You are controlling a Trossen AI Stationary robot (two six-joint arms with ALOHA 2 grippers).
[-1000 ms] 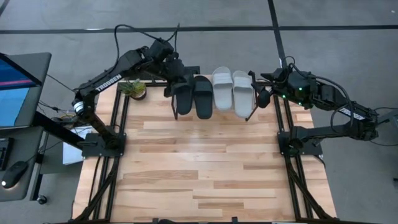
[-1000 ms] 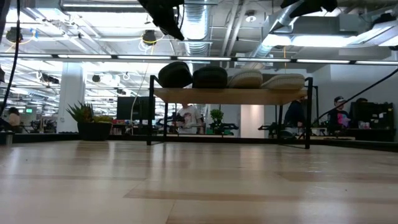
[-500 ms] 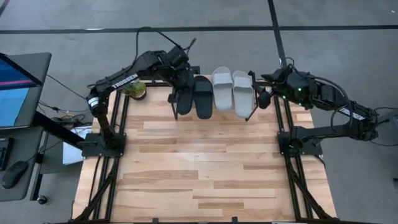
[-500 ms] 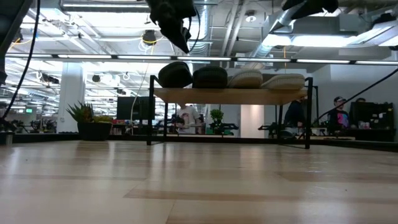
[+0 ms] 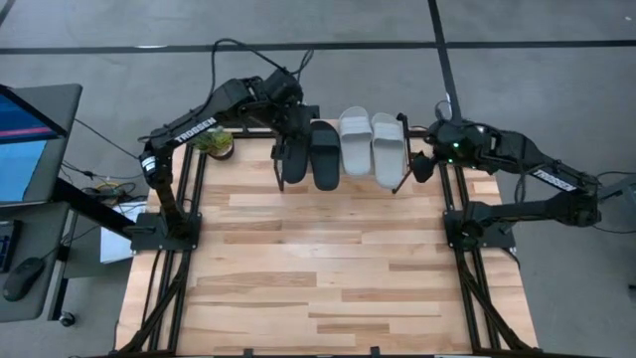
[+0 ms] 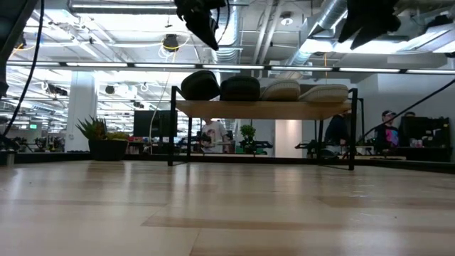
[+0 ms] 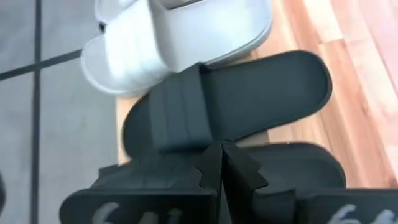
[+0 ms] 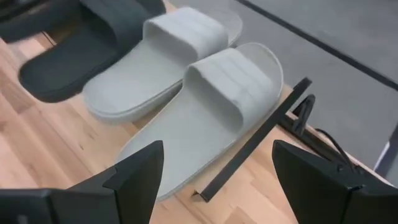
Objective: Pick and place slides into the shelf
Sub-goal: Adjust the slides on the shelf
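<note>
Four slides stand in a row on the shelf (image 6: 263, 109) at the table's far edge, resting on their soles. From the left they are two black slides (image 5: 294, 159) (image 5: 324, 154), then two light grey slides (image 5: 355, 142) (image 5: 388, 149). My left gripper (image 5: 298, 131) is shut and hangs above the leftmost black slide (image 7: 292, 165), clear of it in the low view (image 6: 205, 32). My right gripper (image 5: 422, 159) is open and tipped downward, up in the air off the shelf's right end (image 8: 255, 149), with nothing between its fingers.
A small potted plant (image 5: 214, 142) stands at the table's far left corner, beside the left arm. The wooden tabletop (image 5: 318, 259) stretches bare from the shelf to the near edge. A monitor (image 5: 30, 139) stands off the table's left side. People show in the room beyond.
My left gripper, still shut, has moved a little toward the table's right, to above the black slides, and has turned slightly. My right gripper, still open, has sunk a little and tipped further downward beside the shelf's right end. The slides have not moved.
</note>
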